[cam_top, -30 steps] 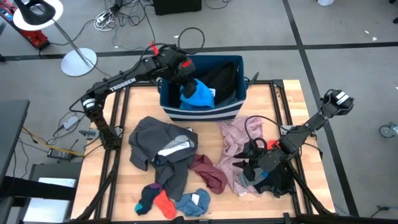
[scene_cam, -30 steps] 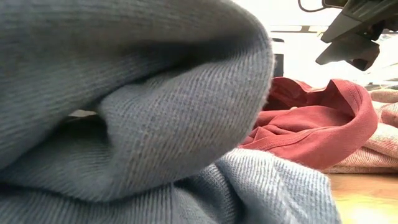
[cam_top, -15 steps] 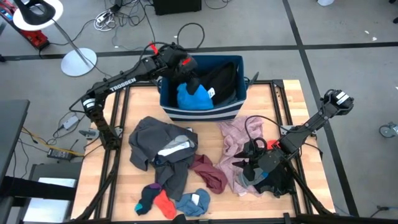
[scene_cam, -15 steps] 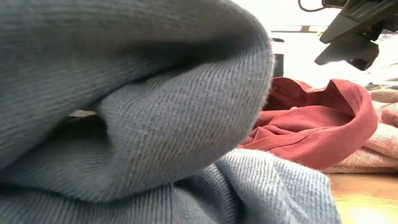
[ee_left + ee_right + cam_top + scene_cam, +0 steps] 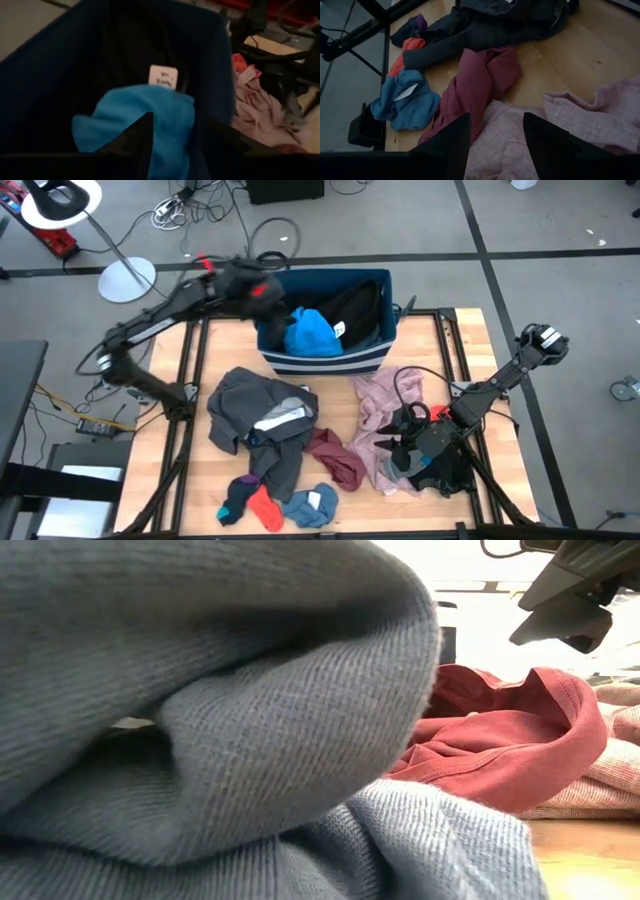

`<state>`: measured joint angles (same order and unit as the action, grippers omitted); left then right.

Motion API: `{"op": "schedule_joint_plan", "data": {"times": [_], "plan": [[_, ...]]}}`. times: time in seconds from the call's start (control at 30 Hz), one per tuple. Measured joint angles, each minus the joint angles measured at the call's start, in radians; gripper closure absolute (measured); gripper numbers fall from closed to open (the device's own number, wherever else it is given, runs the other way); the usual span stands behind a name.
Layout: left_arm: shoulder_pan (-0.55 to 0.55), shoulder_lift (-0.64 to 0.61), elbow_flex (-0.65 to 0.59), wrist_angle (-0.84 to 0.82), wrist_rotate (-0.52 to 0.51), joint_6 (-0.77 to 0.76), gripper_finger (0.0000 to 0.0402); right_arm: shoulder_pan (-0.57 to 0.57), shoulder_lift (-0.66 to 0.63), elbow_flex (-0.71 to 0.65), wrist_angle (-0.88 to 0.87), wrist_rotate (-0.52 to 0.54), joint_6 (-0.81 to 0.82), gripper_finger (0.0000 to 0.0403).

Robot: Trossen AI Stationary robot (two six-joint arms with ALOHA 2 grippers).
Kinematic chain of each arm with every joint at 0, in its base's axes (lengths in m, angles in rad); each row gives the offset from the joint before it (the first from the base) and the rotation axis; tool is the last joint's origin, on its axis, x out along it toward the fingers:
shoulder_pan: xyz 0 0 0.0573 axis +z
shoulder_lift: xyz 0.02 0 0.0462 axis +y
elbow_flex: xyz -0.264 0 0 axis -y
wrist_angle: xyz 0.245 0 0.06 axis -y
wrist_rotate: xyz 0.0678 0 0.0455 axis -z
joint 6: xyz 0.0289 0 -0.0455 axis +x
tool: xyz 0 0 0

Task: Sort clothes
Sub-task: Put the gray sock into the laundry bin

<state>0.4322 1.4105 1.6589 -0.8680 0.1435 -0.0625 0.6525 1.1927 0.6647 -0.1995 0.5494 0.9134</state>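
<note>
We see the bright blue garment (image 5: 312,332) lying loose in the bin (image 5: 385,300) at twelve o'clock on the counter (image 5: 462,350), our left pincer (image 5: 170,145) spread empty above it, risking snagging fabric.

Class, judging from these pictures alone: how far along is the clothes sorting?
Done: a bright blue garment and a black one lie in the blue fabric bin. In hand: nothing visibly; the left gripper, open, is beside the bin, and the right gripper, open, hovers over the pale pink garment. Left: that, the dark grey garment, the maroon one and small pieces.
</note>
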Motion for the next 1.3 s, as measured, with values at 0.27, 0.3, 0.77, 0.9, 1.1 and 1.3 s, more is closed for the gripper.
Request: {"op": "schedule_joint_plan", "data": {"times": [0.27, 0.3, 0.77, 0.9, 1.1, 1.3], "plan": [[-0.137, -0.464, -0.55, 0.332, -0.03, -0.185, 0.0245, 0.0, 0.0, 0.0, 0.005, 0.0, 0.01, 0.022], [-0.164, -0.517, -0.619, 0.364, -0.031, -0.217, 0.0245, 0.0, 0.0, 0.0, 0.004, 0.0, 0.01, 0.022], [-0.524, -0.704, -1.127, 0.712, -0.151, -0.438, 0.0245, -0.055, -0.001, 0.003, -0.034, -0.064, -0.072, 0.022], [-0.58, -0.698, -1.168, 0.775, -0.217, -0.447, 0.0245, -0.095, -0.002, 0.061, -0.207, -0.159, -0.012, 0.0223], [-0.624, -0.697, -1.173, 0.764, -0.289, -0.427, 0.0245, -0.12, -0.002, 0.209, -0.5, -0.232, 0.009, 0.0231], [-0.625, -0.692, -1.173, 0.763, -0.251, -0.389, 0.0245, -0.107, -0.001, 0.341, -0.71, -0.356, 0.03, 0.0233]]}}
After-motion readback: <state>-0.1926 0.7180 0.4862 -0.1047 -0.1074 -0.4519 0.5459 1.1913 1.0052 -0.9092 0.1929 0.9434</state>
